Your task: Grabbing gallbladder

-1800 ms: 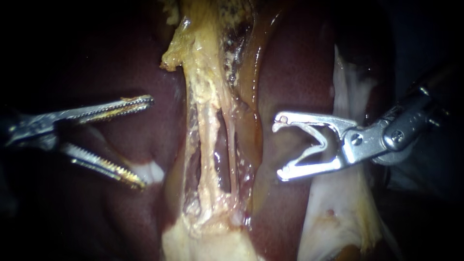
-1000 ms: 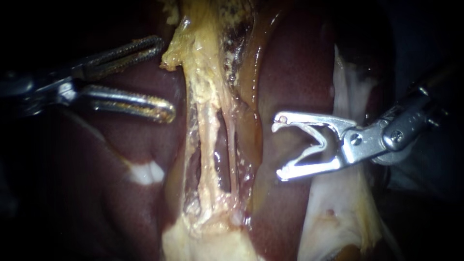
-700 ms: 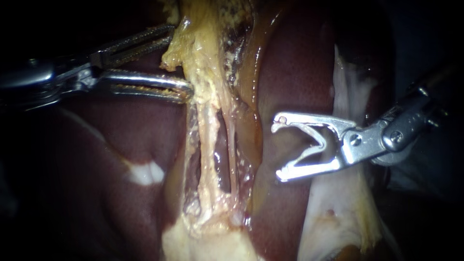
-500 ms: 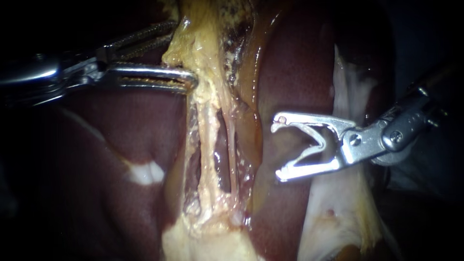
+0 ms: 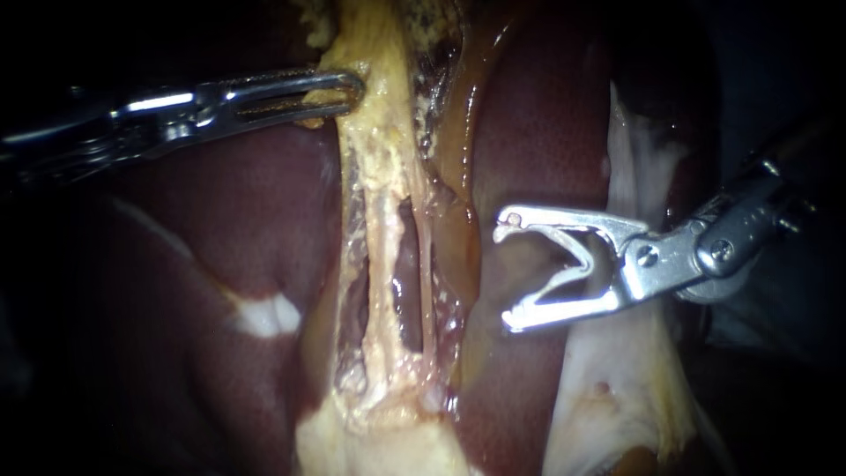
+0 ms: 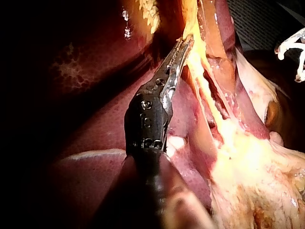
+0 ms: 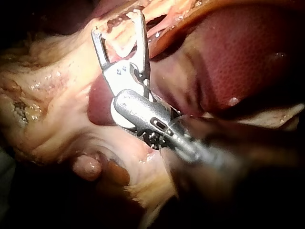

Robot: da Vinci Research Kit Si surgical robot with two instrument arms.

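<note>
The left instrument [image 5: 345, 88] grips the gallbladder [image 5: 374, 132] in its claw (right instrument [image 5: 509, 270]: claw agape).

My left tool [image 5: 351, 91], at first low over the liver [image 5: 220, 229] with its jaws wide apart, has risen to the yellow tissue flap [image 5: 366, 57]. Its jaws have closed from two sides on the flap's edge, which is now drawn in between them.

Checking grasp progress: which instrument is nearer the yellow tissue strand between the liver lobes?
Left. The left instrument has its jaws shut on the edge of the yellow tissue strand; the right instrument hangs open beside it over the liver, not touching.
</note>
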